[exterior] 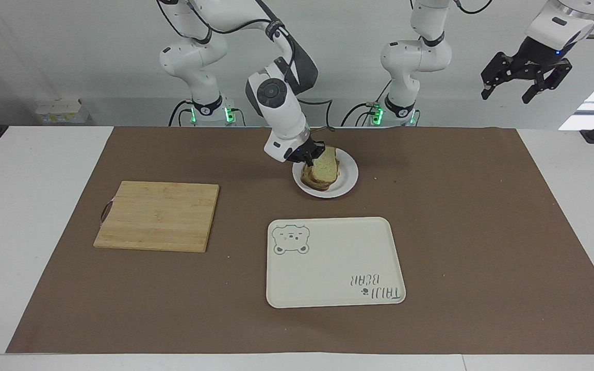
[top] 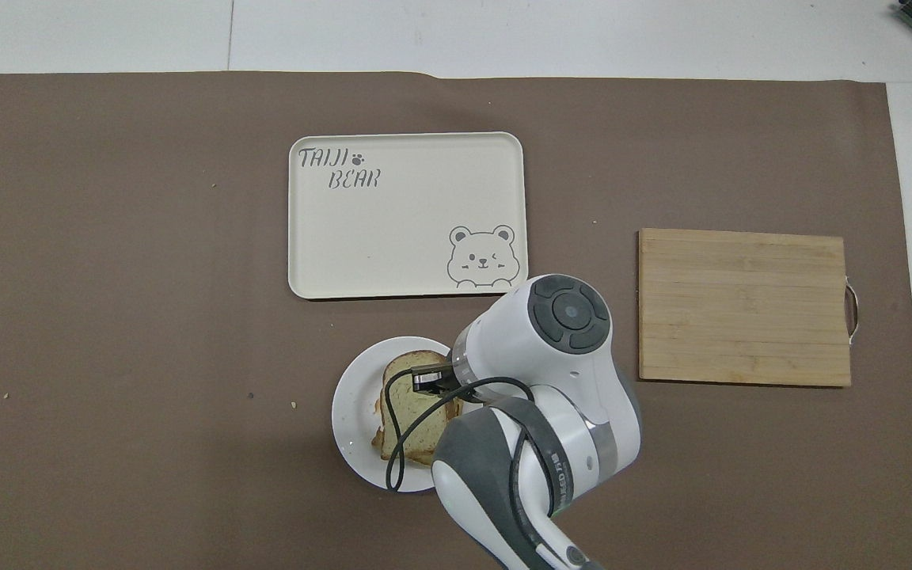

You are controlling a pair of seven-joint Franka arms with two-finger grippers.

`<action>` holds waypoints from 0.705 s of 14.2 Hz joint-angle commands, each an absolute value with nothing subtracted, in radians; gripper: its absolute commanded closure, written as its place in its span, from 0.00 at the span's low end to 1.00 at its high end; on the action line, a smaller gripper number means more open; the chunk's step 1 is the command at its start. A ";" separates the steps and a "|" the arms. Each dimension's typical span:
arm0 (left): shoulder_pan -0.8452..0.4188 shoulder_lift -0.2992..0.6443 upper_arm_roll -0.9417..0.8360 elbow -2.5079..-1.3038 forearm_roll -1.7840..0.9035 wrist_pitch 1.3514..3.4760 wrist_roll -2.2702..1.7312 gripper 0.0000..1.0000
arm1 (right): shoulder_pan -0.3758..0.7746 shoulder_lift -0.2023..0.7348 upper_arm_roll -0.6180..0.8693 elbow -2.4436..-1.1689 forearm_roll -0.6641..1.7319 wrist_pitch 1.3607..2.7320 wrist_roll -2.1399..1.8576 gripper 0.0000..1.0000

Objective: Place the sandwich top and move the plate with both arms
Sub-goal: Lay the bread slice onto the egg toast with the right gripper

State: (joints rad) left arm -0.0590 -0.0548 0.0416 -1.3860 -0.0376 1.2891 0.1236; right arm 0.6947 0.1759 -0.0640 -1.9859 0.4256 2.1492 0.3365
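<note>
A small white plate [exterior: 347, 178] [top: 353, 400] sits near the robots' edge of the brown mat. On it lies a lower bread slice, now covered by the sandwich top [exterior: 325, 166] [top: 408, 396], a pale slice with a brown crust. My right gripper [exterior: 309, 156] [top: 430, 378] is shut on the edge of the sandwich top, holding it low over the lower slice. Whether the two slices touch I cannot tell. The fried egg is hidden beneath. My left gripper [exterior: 524, 82] hangs open, high above the left arm's end of the table, and waits.
A cream bear-print tray [exterior: 334, 262] [top: 407, 214] lies farther from the robots than the plate. A bamboo cutting board [exterior: 158, 215] [top: 743, 305] lies toward the right arm's end. The right arm's elbow [top: 535, 412] overhangs the mat beside the plate.
</note>
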 commanded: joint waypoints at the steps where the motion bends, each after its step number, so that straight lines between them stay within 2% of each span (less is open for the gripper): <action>1: -0.055 -0.080 0.038 -1.414 -0.035 1.292 0.117 0.00 | 0.715 0.205 -0.063 -2.000 0.451 2.227 0.345 1.00; 6: -0.055 -0.080 0.038 -1.414 -0.035 1.292 0.120 0.00 | 0.715 0.207 -0.064 -2.008 0.451 2.220 0.347 1.00; 7: -0.051 -0.080 0.038 -1.414 -0.035 1.292 0.120 0.00 | 0.704 0.210 -0.064 -2.008 0.451 2.217 0.348 0.45; 8: -0.049 -0.081 0.040 -1.414 -0.035 1.292 0.120 0.00 | 0.701 0.210 -0.064 -2.005 0.436 2.209 0.338 0.00; 10: -0.049 -0.081 0.040 -1.414 -0.035 1.292 0.120 0.00 | 0.700 0.203 -0.071 -1.994 0.433 2.209 0.339 0.00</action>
